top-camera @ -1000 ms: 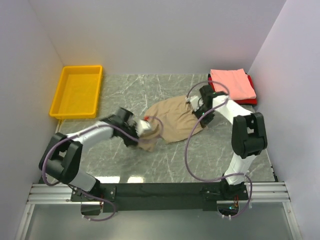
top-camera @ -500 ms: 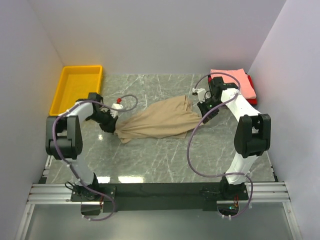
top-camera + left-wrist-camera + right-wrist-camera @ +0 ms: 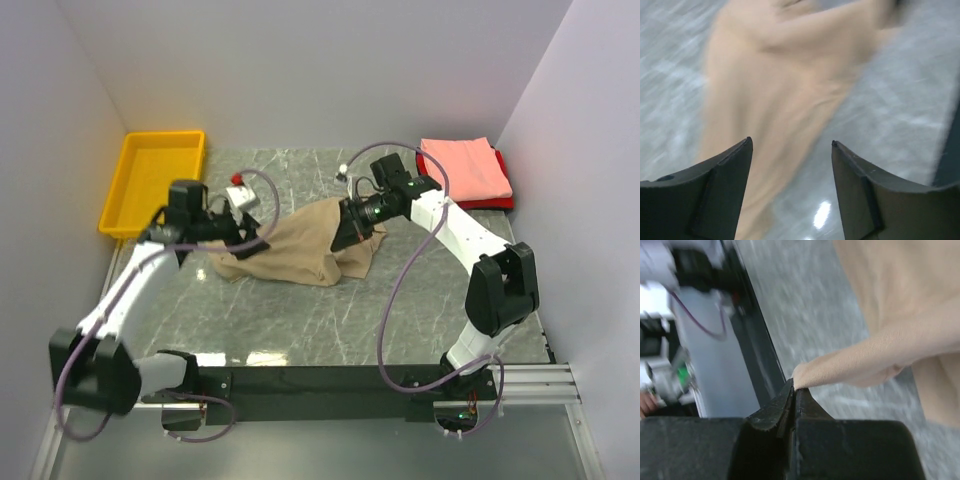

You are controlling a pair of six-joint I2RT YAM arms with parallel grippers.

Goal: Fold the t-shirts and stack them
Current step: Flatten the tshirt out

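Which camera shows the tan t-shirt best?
The top external view: it takes in the whole bunched tan t-shirt. The left wrist view shows a blurred stretch of it below the open left gripper; the right wrist view shows only part of it, with a fold pinched in the right gripper.

Bright, even light, a glare spot on the table (image 3: 262, 357); both wrist views are smeared by motion blur.

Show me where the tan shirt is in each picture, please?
Top view: the tan shirt sits bunched in the middle of the table, between the two arms.
Left wrist view: it fills the upper middle, beyond the open left gripper.
Right wrist view: it is at the upper right, with a fold pinched in the right gripper.
Shared landmark: the grey marble table under the shirt.
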